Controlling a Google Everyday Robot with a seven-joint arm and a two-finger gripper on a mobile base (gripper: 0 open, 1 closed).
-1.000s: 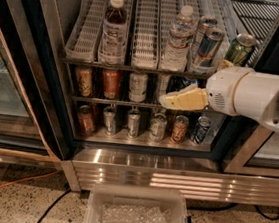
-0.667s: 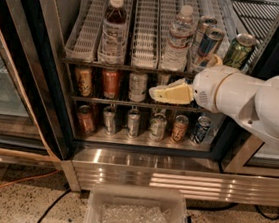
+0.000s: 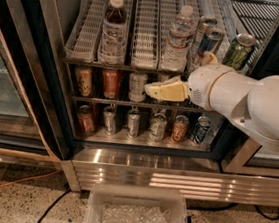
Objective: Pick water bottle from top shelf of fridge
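Observation:
The water bottle [image 3: 179, 37], clear and ribbed with a white cap, stands upright near the front of a lane of the top shelf [image 3: 148, 29] in the open fridge [image 3: 144, 162]. My gripper [image 3: 155, 88], cream-coloured on a bulky white arm, hangs in front of the can row just below the top shelf. It points left, sits below and slightly left of the water bottle, and is apart from it. It holds nothing that I can see.
A brown-liquid bottle [image 3: 114, 27] stands two lanes to the left. Several cans [image 3: 208, 38] stand on the right of the top shelf, and two rows of cans [image 3: 133, 123] fill the shelves below. A clear plastic bin [image 3: 137, 216] sits on the floor in front. Cables [image 3: 16, 180] cross the floor.
My arm has swung left, bringing the gripper from below the right-hand cans to under the water bottle's lane. The bottles have not moved.

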